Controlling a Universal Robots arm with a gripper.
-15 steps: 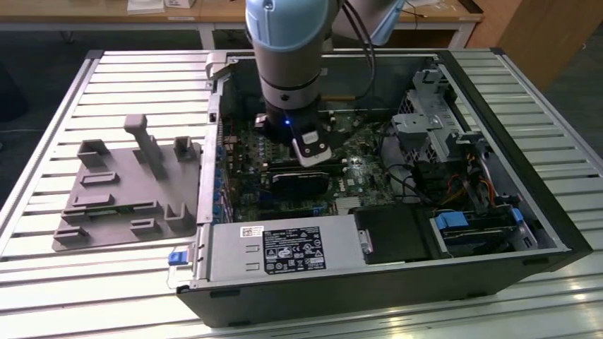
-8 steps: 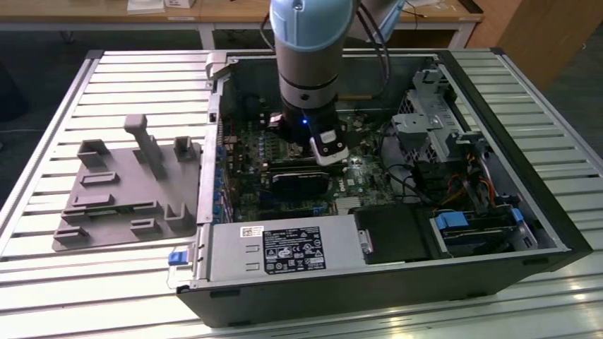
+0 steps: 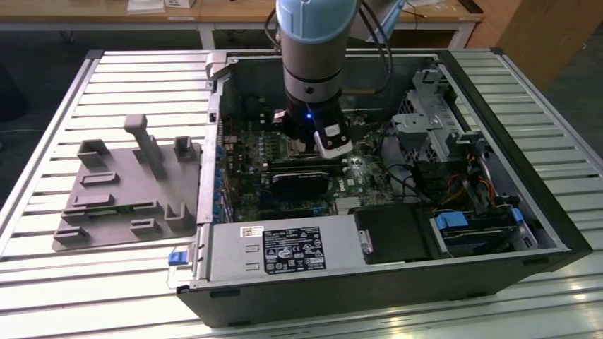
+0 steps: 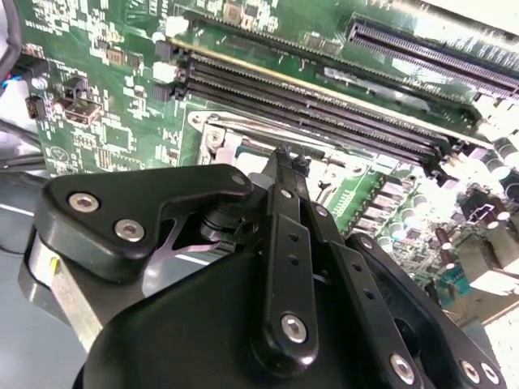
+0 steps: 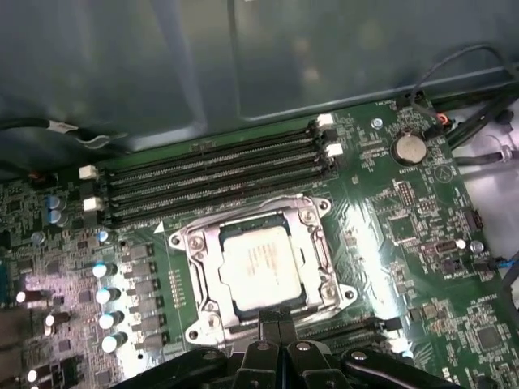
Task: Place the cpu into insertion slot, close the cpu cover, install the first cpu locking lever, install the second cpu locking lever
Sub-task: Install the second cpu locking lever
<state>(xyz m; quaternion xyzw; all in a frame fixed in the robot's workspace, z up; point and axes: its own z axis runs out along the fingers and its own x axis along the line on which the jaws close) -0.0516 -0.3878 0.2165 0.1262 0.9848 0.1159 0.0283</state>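
Exterior view, left to right: grey fixture block [image 3: 127,187] lies on the slatted table [image 3: 56,127] at frame left; open computer case [image 3: 377,176] fills centre to right, the arm reaching down into it. First wrist view: cpu [image 5: 261,265] sits at frame centre in the insertion slot [image 5: 197,243], cpu cover [image 5: 312,217] closed around it. Gripper [image 5: 278,322] fingers pressed together, tips at the socket's near edge.

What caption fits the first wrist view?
Pincer at the edge of the insertion slot, cpu seated under the cpu cover.
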